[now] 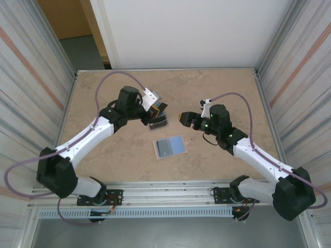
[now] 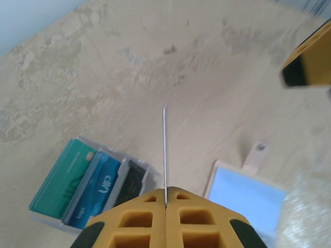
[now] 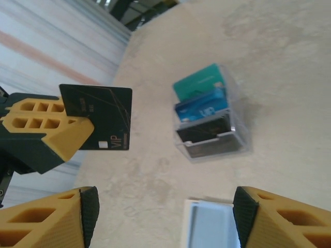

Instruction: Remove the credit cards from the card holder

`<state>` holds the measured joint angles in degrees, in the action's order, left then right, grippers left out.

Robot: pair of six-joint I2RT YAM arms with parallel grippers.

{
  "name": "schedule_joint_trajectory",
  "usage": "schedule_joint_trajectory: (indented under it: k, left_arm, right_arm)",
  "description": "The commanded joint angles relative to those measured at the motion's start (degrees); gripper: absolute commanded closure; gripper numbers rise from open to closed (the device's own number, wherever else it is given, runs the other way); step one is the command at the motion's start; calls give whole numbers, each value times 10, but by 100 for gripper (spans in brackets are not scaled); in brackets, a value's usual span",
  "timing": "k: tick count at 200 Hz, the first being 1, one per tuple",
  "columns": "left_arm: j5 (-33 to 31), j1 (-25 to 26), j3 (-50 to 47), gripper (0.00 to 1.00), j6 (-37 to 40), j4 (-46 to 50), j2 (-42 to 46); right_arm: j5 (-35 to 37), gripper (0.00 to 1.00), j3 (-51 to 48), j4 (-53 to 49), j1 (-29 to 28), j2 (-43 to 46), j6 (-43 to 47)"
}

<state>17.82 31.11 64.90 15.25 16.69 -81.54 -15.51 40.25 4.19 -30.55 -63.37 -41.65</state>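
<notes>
The card holder [image 1: 169, 146] lies open on the table, pale blue side up, with its tan tab [image 2: 256, 154] at one edge. My left gripper [image 1: 158, 108] is shut on a black credit card [image 3: 101, 118], held upright above the table; in the left wrist view the card [image 2: 165, 150] appears edge-on between the closed yellow fingertips [image 2: 178, 199]. My right gripper [image 1: 182, 119] is open and empty, its fingers [image 3: 49, 217] spread over bare table, a short way right of the held card. Teal, blue and dark credit cards [image 3: 201, 101] stand in a clear tray.
The clear plastic tray [image 1: 159, 124] sits on the table just behind the card holder, below the left gripper. Metal frame walls border the table on both sides, and a rail runs along the near edge [image 1: 165, 186].
</notes>
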Motion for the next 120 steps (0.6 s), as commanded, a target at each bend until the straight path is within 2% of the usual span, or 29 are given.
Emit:
schedule_joint_trajectory:
  k: [1,47,120]
  left_arm:
    - [-41,-4,39,100,113,52,-37]
    - [-68,-4,86,100,215,95,-115]
    - [-71,-17,160,100,271,146,-207]
  right_arm:
    - [51,28,17,-55,-5,20,22]
    - [75,27,19,-73,-3,24,25]
    - [82,27,20,-77,-1,21,23]
